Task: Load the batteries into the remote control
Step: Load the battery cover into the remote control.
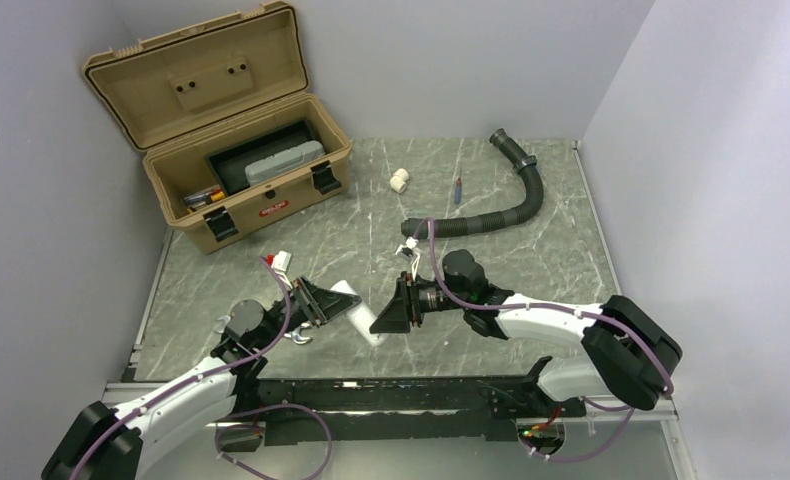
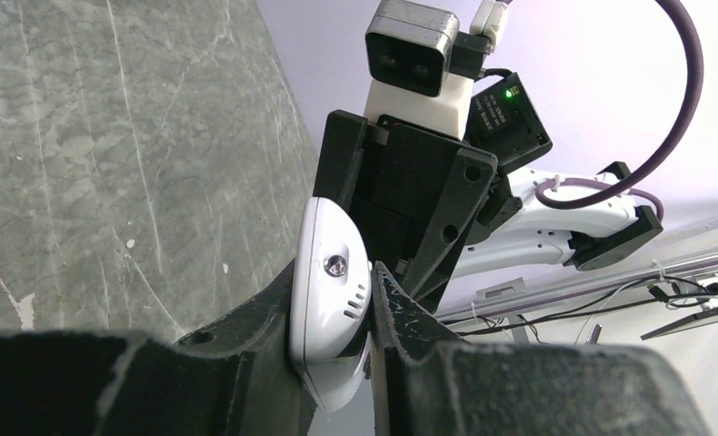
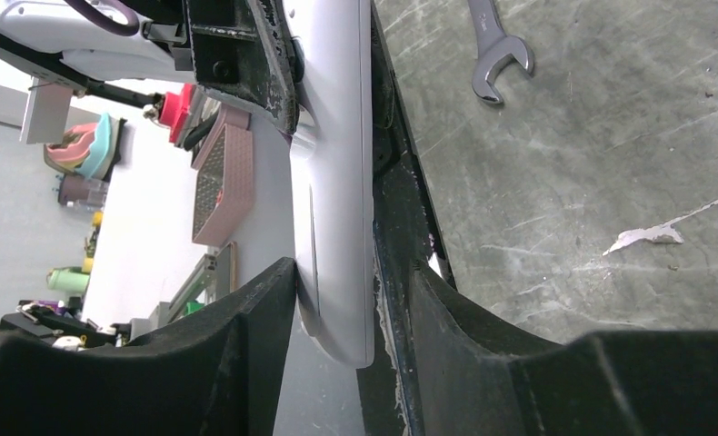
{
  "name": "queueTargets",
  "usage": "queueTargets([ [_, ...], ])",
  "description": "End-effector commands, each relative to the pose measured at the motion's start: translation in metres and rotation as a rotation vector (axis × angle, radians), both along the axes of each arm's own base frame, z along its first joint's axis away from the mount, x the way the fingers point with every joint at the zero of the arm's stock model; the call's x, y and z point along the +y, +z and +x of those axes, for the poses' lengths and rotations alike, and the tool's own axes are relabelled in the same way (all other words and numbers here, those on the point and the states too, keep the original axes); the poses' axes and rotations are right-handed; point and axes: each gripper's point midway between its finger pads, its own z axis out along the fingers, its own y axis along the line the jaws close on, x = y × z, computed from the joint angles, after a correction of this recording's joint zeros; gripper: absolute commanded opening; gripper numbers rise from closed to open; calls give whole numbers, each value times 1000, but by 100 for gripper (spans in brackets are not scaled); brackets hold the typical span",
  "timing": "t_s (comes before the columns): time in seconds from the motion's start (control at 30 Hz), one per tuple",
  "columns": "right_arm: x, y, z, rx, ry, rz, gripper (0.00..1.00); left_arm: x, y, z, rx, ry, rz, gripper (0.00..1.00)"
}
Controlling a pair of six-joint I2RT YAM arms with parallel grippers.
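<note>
The white remote control (image 1: 359,312) hangs above the table near the front, held by my left gripper alone. My left gripper (image 1: 323,305) is shut on one end of it; in the left wrist view the remote control (image 2: 330,309) sits pinched between the two black fingers of the left gripper (image 2: 335,277), its end with a small screw and slots showing. My right gripper (image 1: 391,315) is partly open around the opposite end: in the right wrist view the remote control (image 3: 335,182) runs between the fingers of the right gripper (image 3: 335,272), with a gap to the right finger. The batteries are out of view.
An open tan toolbox (image 1: 241,170) stands at the back left. A black corrugated hose (image 1: 516,200) curves at the back right. A white pipe fitting (image 1: 399,181) and a red-and-blue stick (image 1: 458,189) lie behind. A wrench (image 3: 493,54) lies on the table under the left gripper.
</note>
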Motion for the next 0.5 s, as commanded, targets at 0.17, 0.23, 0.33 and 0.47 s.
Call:
queueTargets([
  [0.17, 8, 13, -1, -35, 35, 60, 48, -2, 37, -2, -100, -19, -70, 0],
  [0.23, 9, 11, -1, -29, 36, 57, 44, -3, 37, -2, -98, -20, -71, 0],
  [0.33, 10, 10, -1, -26, 39, 57, 32, -2, 37, -1, -98, -18, -72, 0],
  [0.47, 12, 11, -1, -25, 44, 58, 16, -2, 36, -1, -94, -16, -74, 0],
])
